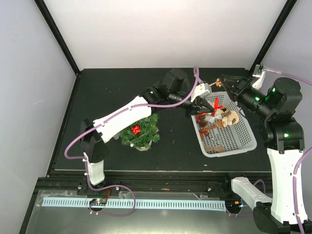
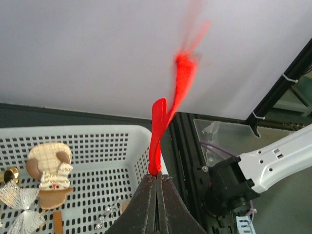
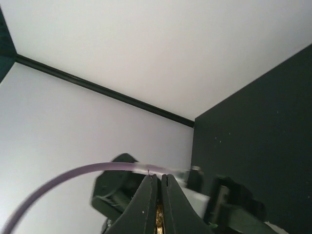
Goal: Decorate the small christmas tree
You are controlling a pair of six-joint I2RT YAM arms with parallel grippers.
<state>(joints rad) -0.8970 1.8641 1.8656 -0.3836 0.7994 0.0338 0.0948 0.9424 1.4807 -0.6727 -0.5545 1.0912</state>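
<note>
Left wrist view, Ben: what do the fingers hold?

Ana, the left gripper point(image 2: 157, 178) is pressed fully together on the lower end of a red ribbon point(image 2: 158, 131), just above the basket point(image 2: 97, 141) rim. The top of the ribbon is blurred, and I cannot see what hangs on it.

And the tree?

In the top view the tree point(image 1: 142, 129) stands left of centre, well apart from the basket, with one red ornament point(image 1: 136, 129) already on it. The white link of the left arm crosses its upper left edge.

How to do this step well?

I think it should lift straight up and slowly until the ribbon is clear of the rim, because the pinch is on a thin end and may slip. Then carry it toward the lower left and lay it over a free branch, not over the red ornament.

What is in the way?

The right gripper point(image 1: 226, 82) is near the upper rim of the basket, fingers together, and it seems to pinch a gold ornament point(image 1: 218, 84). A bear figure point(image 2: 48, 165) and a silver bow point(image 2: 19, 204) lie in the basket, and the ribbon could catch on them.
</note>
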